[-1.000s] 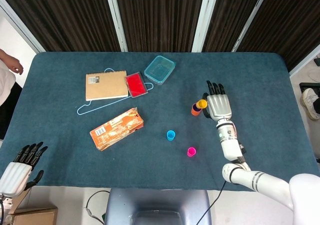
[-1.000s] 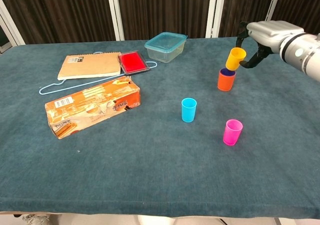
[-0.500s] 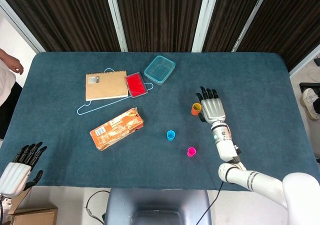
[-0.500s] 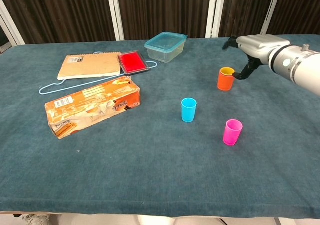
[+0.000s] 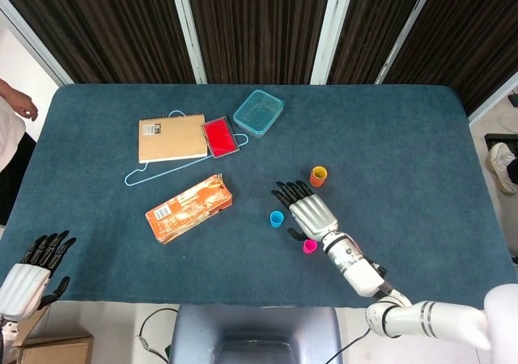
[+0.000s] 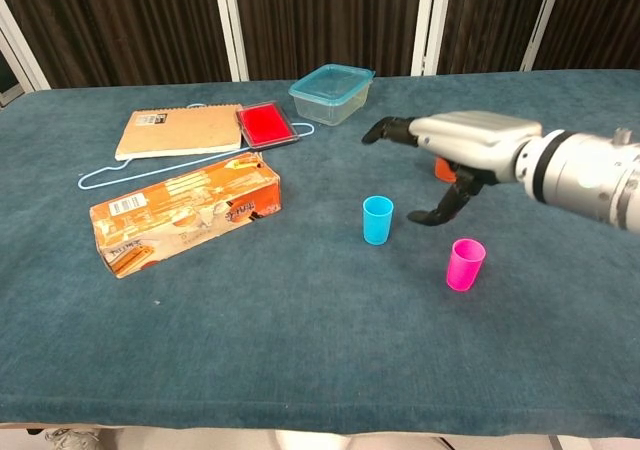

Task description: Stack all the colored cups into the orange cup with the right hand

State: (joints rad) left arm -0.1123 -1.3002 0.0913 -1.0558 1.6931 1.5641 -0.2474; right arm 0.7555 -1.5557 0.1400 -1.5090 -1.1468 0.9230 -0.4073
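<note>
Right hand (image 5: pixel 310 214), fingers spread and empty, hovers mid-table just beside the upright blue cup (image 5: pixel 277 218), apparently poised to grasp it for the orange cup (image 5: pixel 318 175) toward the far edge.

No lettering can be read anywhere on the worktop: the orange carton (image 6: pixel 186 214), lying near left, carries a white barcode label and print too small to make out, as does the small sticker on the brown notebook (image 6: pixel 182 130).
</note>
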